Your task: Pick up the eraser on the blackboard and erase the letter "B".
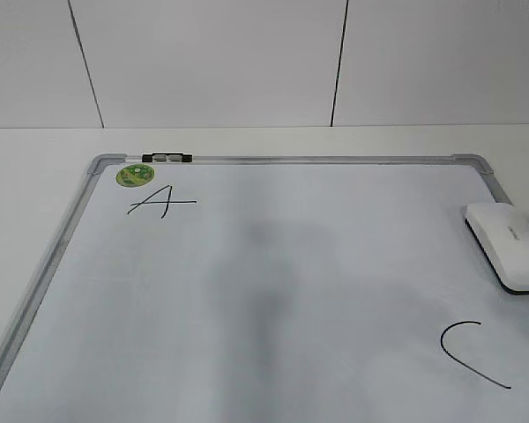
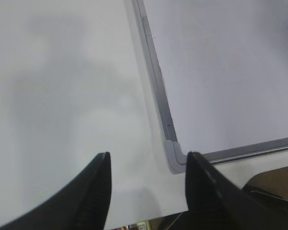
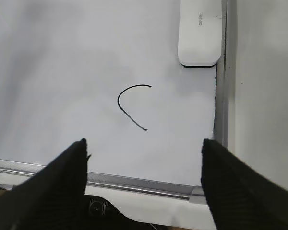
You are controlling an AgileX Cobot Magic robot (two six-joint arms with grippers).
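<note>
— What writing are you reading on the blackboard (image 1: pixel 273 291)?

— You are looking at a black "A" (image 1: pixel 161 201) near the far left corner, beside a round green sticker (image 1: pixel 134 174) whose print is too small to read, and a black "C" (image 1: pixel 472 351) toward the near right. No "B" is showing in any view.

— Where is the eraser (image 1: pixel 509 244) sitting?

— It is lying flat on the board against the right frame, beyond the "C", with small grey lettering you cannot make out.

— And your grippers?

— Your right gripper (image 3: pixel 144 187) is hovering spread wide over the board's near edge, holding nothing. Your left gripper (image 2: pixel 146 191) is also hanging parted and empty, above the board's near left corner.
</note>
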